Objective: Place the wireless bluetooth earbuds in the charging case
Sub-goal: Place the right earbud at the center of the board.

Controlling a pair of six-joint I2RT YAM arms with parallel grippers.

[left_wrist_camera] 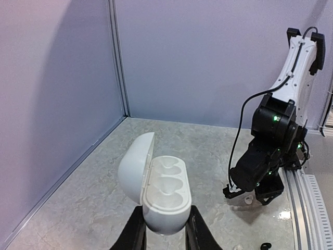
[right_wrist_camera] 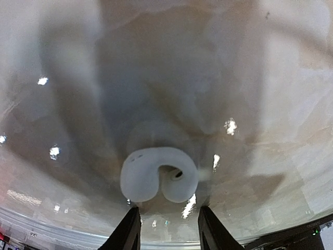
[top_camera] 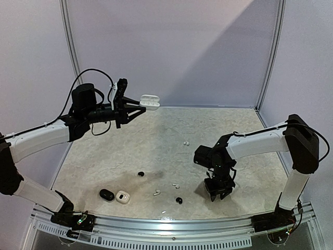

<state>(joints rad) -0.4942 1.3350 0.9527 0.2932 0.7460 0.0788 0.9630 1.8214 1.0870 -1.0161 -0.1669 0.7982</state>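
Left claw (top_camera: 136,104): clenched on white charging case (left_wrist_camera: 164,192), raised over table (top_camera: 156,135); lid open, 2 wells upward and empty, likely presented for loading. Right claw (right_wrist_camera: 167,219): released, low at near edge, 1 white earbud (right_wrist_camera: 156,177) just ahead of its tips. View blurred; contact indeterminable; finger bases cut off.

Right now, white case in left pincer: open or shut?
Open: the glossy white pebble-shaped case has its lid swung back, both wells empty.

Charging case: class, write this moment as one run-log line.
left tool: shut on white case, lid open, raised | right tool: open, low over white earbud
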